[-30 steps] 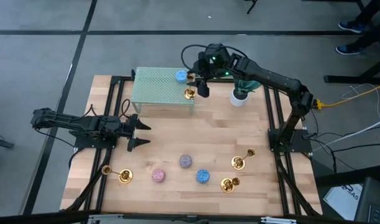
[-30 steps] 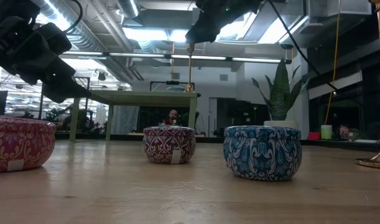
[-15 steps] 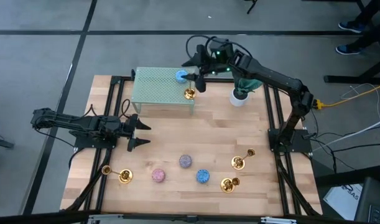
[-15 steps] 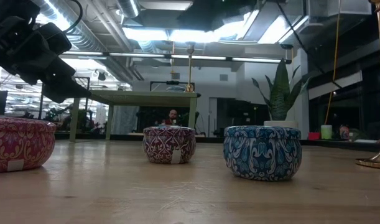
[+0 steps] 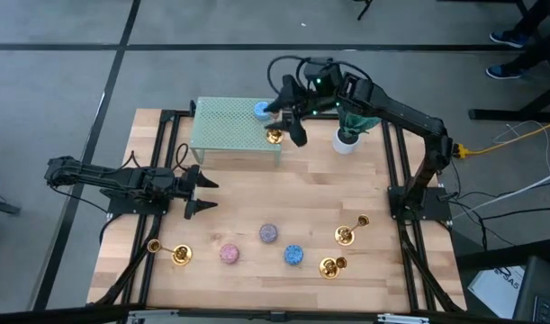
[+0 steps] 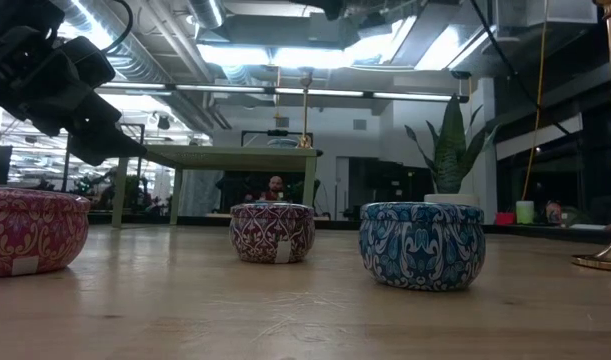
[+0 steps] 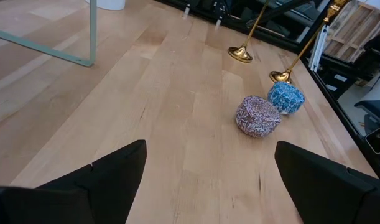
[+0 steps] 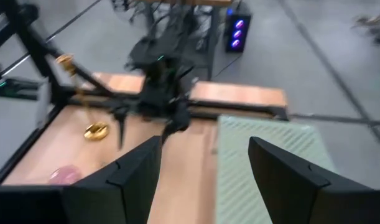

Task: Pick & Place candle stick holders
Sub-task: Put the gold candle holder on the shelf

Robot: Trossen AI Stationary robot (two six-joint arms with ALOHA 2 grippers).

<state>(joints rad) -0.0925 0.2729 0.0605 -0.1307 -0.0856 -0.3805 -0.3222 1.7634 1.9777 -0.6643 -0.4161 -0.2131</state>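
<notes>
Room: grey floor with dark tape lines is surrounding a black-framed rig; ceiling lights are showing beyond it in the low view.
Worktop (image 5: 256, 207): pale wood is carrying everything, with a green mesh shelf (image 5: 225, 126) standing at its far edge beside a white potted plant (image 5: 348, 135).
Right arm: it is reaching over the shelf's right end; the right gripper (image 5: 293, 112) is hovering just beside the standing holder, fingers apart and holding nothing.
Left arm: it is waiting at the left side, left gripper (image 5: 195, 191) spread wide and empty.
Placed holder (image 5: 275, 135): one gold candle stick holder is standing upright on the shelf's right corner, near a blue candle (image 5: 261, 110).
Remaining holders: two (image 5: 347, 232) (image 5: 332, 266) are standing at the front right, one (image 5: 171, 253) at the front left, each on its base, stem rising from the wood.
Candles: purple-grey (image 5: 269, 233), blue (image 5: 294, 255) and pink (image 5: 229, 254) tins are sitting between them.
Key relation: the front-right pair is standing well toward the front from the right gripper, on that arm's own side; the front-left one is nearer the left gripper, its stem pointing up.
</notes>
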